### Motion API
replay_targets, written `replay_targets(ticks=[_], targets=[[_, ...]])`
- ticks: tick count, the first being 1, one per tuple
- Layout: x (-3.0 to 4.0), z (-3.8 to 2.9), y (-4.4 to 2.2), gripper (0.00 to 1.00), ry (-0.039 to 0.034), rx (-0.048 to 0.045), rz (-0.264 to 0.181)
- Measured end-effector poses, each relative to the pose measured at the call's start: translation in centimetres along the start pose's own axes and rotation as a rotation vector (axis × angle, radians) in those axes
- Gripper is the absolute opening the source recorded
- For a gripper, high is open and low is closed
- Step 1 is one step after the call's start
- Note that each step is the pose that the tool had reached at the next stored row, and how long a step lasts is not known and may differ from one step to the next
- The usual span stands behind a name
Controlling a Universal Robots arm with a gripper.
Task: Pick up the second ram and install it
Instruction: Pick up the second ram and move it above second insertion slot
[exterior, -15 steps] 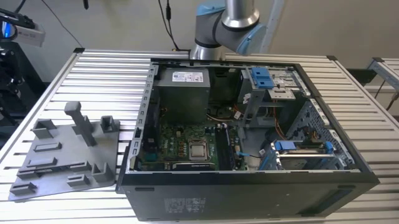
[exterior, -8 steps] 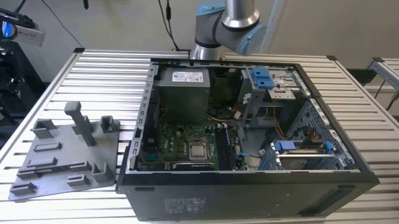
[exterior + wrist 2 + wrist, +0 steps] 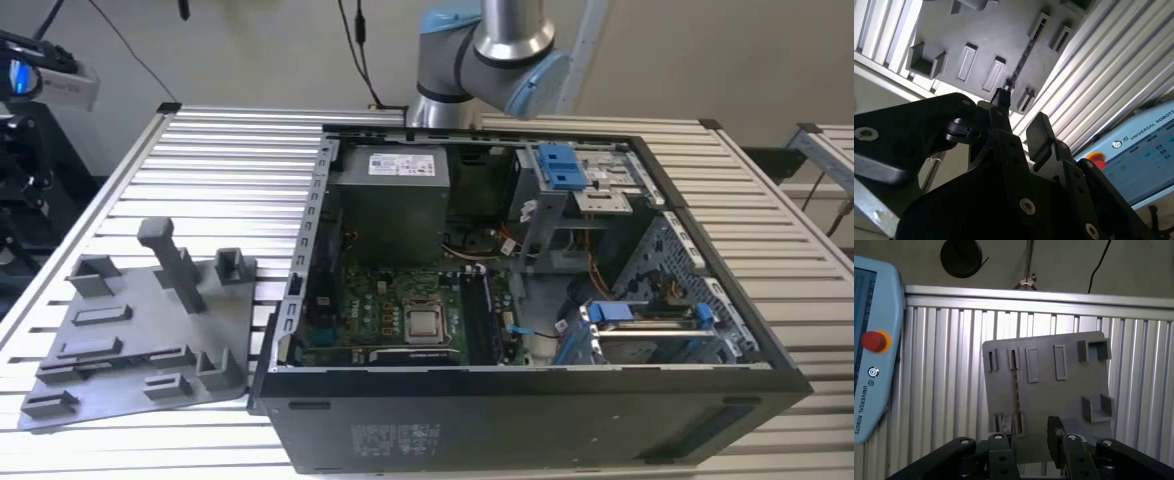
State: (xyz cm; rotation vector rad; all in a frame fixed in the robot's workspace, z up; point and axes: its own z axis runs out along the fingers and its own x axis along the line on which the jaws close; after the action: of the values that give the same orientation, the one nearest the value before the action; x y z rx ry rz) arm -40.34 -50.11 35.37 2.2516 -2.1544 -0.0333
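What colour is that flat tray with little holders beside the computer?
The tray is plain grey, clearest in the exterior view.

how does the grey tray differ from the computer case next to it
The grey tray is pale, flat and low with raised pockets; the computer case is black, a deep box open on top. The grey tray carries the ram standing on edge, in the first wrist view; the computer case holds a green motherboard. The tray lies at the exterior view's left, the case at its right. Both rest on the slatted table.
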Motion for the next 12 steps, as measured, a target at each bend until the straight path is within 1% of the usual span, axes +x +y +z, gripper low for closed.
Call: replay_targets(ticks=[4, 12], targets=[[-0.02, 0.73, 0.08, 0.42, 0.0008, 0.0001, -0.027], [-0.1, 2.19, 0.25, 0.42, 0.001, 0.0002, -0.027]])
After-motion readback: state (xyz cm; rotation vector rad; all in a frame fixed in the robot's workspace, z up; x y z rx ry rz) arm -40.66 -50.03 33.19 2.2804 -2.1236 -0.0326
